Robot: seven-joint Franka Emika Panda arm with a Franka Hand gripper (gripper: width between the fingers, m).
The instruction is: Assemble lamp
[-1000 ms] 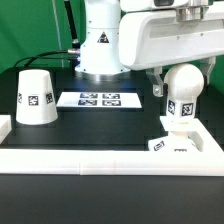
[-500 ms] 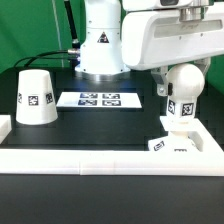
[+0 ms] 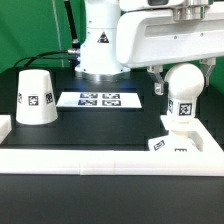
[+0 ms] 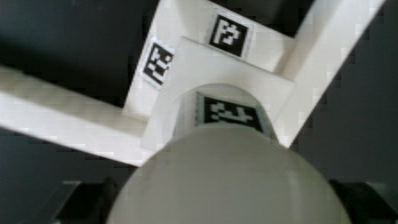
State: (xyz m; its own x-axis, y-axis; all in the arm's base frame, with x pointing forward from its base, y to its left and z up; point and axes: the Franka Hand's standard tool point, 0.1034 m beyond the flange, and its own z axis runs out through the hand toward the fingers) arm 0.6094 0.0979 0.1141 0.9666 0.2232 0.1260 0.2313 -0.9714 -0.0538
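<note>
The round white bulb stands upright on the small angular base block at the exterior view's right. My gripper comes down from above with a finger on each side of the bulb and is shut on it. In the wrist view the bulb fills the foreground between my dark fingers, with its tagged neck set on the base block. The cone shade stands alone at the exterior view's left.
The marker board lies flat mid-table, in front of the robot's white body. A white rail runs along the front edge, with a short wall at the left.
The wrist turned a little and the fingers closed on the bulb. The bulb and base stay in place.
</note>
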